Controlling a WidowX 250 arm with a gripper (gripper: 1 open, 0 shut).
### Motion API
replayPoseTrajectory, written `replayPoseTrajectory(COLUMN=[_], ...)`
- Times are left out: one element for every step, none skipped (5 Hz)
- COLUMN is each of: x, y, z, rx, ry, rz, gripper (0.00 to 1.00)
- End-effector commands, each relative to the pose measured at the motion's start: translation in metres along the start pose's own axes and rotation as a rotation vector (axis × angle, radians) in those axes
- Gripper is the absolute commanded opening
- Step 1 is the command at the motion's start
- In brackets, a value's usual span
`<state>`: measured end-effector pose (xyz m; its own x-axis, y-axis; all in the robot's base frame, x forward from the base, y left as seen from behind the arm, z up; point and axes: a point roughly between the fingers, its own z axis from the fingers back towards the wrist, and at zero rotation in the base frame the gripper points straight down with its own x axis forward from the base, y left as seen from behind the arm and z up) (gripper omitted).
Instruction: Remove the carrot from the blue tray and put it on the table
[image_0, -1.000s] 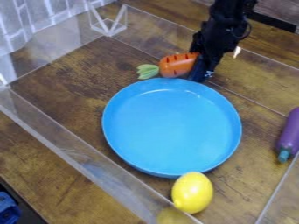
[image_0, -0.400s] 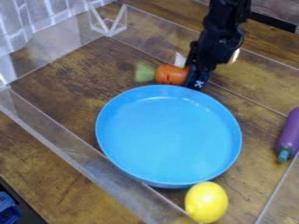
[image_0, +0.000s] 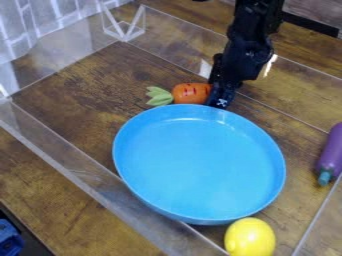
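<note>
carrot (image_0: 185, 93) on the table (image_0: 80, 95) just beyond the far rim of the blue tray (image_0: 198, 162); claw (image_0: 222, 95) touching its right end, can't tell if gripping; lemon (image_0: 250, 238) near edge; eggplant (image_0: 330, 150) far right.

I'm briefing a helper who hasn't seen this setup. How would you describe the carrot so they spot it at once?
Start at the large round blue plastic tray on the dark wooden table. Just beyond its far rim, beside the black robot hand, lies the small stubby orange toy carrot. Its green leafy top distinguishes it from the yellow lemon and purple eggplant.
</note>
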<state>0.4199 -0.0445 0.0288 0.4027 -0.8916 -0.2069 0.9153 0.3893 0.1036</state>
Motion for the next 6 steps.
replayPoseTrajectory(x=[-0.01, -0.016, -0.023, -0.026, -0.031, -0.037], y=[0.014, 0.024, 0.033, 0.038, 0.042, 0.045], z=[0.03, 0.019, 0.008, 0.002, 0.0, -0.001], rx=[0.074, 0.067, 0.06, 0.056, 0.054, 0.055], ry=[-0.053, -0.046, -0.04, -0.039, -0.037, -0.036], rz=[0.044, 0.057, 0.069, 0.064, 0.06, 0.053], gripper=[1.0, 1.0, 0.0, 0.0, 0.0, 0.0])
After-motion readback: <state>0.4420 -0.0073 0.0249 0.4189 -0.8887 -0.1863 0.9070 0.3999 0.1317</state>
